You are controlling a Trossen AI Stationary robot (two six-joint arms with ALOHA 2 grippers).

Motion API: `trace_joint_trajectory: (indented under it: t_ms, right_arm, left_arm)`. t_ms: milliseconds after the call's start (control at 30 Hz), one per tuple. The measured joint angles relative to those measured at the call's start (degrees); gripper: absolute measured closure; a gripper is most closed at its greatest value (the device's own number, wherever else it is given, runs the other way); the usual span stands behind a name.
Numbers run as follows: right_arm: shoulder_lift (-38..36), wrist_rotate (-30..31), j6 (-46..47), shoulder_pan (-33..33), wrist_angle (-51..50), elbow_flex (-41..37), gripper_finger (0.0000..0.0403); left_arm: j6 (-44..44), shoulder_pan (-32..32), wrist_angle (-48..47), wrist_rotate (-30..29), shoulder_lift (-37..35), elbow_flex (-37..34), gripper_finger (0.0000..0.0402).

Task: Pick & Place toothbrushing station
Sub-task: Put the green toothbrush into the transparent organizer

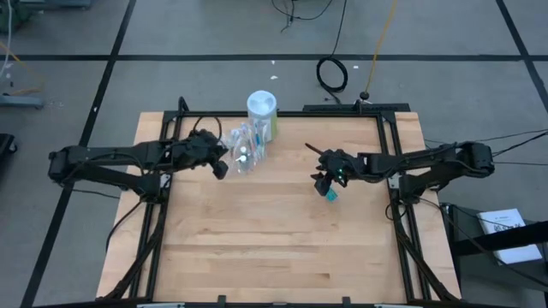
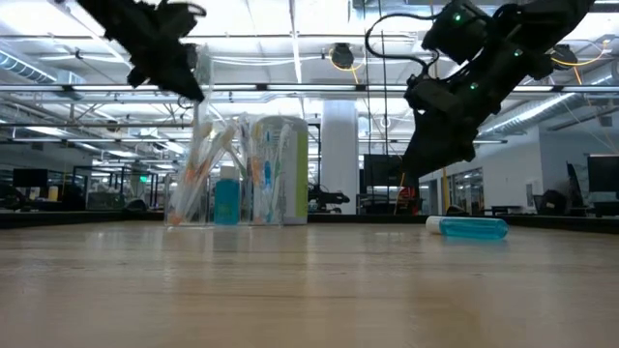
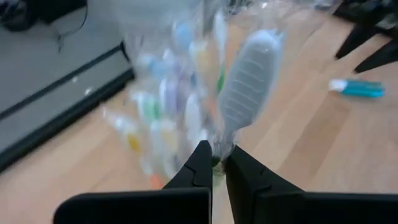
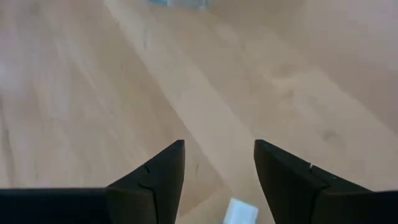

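A clear plastic cup [image 1: 243,147] full of pastel toothbrushes, with a teal tube [image 2: 227,198] inside, stands on the table at the far left of centre, in front of a white-capped canister [image 1: 262,111]. My left gripper [image 1: 219,164] is beside and above the cup [image 2: 208,174], shut on a whitish toothbrush [image 3: 249,78]. My right gripper [image 1: 325,181] is open and empty, hovering just above a teal toothpaste tube [image 1: 330,194] that lies flat on the table [image 2: 469,227]. The tube's white cap [image 4: 239,211] shows between the right fingers. My left gripper pinches the toothbrush between its two fingertips at a narrow part [image 3: 221,149] just below a broad ribbed end [image 3: 252,68]. The fingers slant down from the table's left side and lie across the brush. The brush [image 2: 201,72] stands about upright over the cup; its lower end is lost among the other brushes.
The canister with the green label [image 2: 282,169] stands right behind the cup. Bare wooden table [image 1: 257,239] lies toward the near edge. The dark frame rails [image 1: 390,171] run along the table's left and right sides.
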Motion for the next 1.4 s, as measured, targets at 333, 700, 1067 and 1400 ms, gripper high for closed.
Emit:
trace_joint_trajectory:
  t_ms: [333,700,1067,1400]
  right_arm:
    - [4.5,-6.3,-2.3,-2.7,-1.1,2.3,0.0220]
    - [6.8,-6.8,0.5,-6.3,-8.9,2.2,0.0220]
    - [6.7,-11.1,1.0,-6.3,-11.6,2.2,0.0220]
    - [6.7,-12.7,2.7,-4.7,-12.9,2.2,0.0220]
  left_arm:
    - [-7.1,1.1,-0.4,-2.6,-0.9,-7.3,0.0383]
    - [-11.9,2.4,3.2,1.3,1.2,-13.0,0.0351]
    - [-8.4,2.6,4.1,1.3,1.2,-13.1,0.0343]
    - [-7.1,2.6,3.7,4.5,1.2,-13.2,0.0263]
